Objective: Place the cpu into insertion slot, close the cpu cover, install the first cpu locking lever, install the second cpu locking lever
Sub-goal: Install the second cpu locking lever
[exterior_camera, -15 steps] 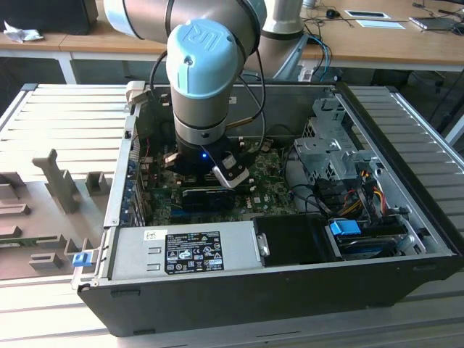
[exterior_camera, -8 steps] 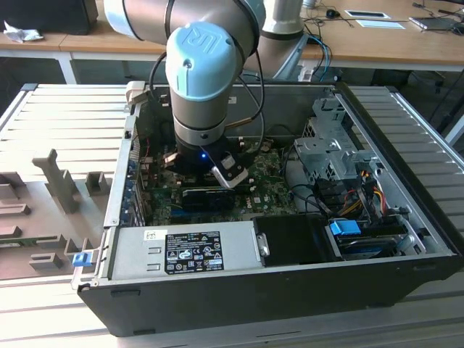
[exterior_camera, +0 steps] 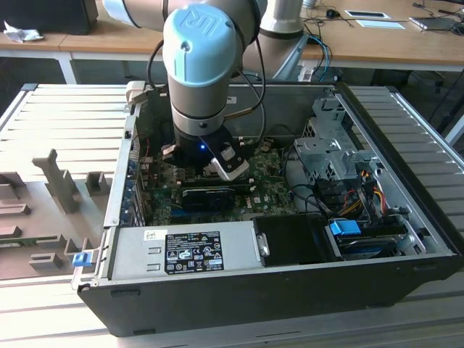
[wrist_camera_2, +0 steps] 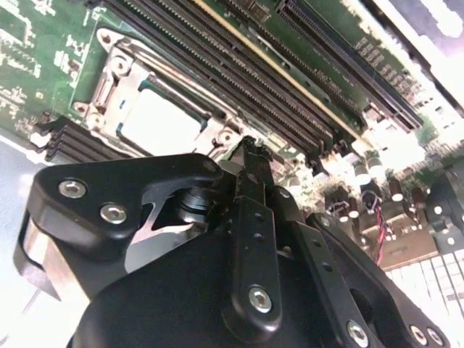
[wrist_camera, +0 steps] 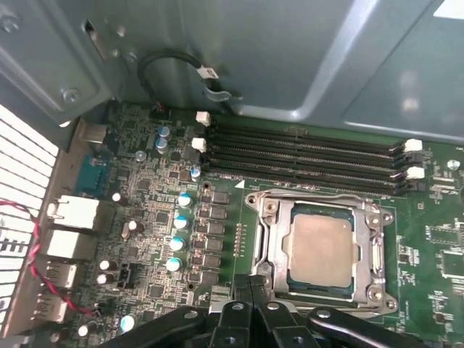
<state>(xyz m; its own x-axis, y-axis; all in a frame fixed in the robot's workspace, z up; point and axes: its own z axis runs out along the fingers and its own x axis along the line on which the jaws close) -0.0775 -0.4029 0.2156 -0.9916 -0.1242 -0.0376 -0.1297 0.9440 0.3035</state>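
The small flat square cpu with its dull silver-grey metal top [wrist_camera: 321,247] already lies seated in the insertion slot, the square metal-rimmed socket [wrist_camera: 270,210] in the green circuit board [wrist_camera: 435,239], and the cpu cover, a thin silvery frame plate with a large square window [wrist_camera: 377,245], looks to be lying flat around the chip, though whether it is latched I cannot tell. In both wrist views the black gripper [wrist_camera: 250,284] has its fingers drawn together to a narrow point with nothing seen between them, and that point sits just beside one edge of the socket frame, close to a corner; the chip lies off to one side of the tip [wrist_camera_2: 250,145]. I judge the levers to be the step in hand, as no chip remains to be carried. On the far side of the socket from the gripper run the long black memory slots [wrist_camera: 304,156], parallel to that socket edge, with the grey case wall [wrist_camera: 304,58] behind them, so room there is tight. In the exterior view the arm [exterior_camera: 203,65] reaches straight down into the open black computer case [exterior_camera: 275,297], whose walls hem it on all sides.
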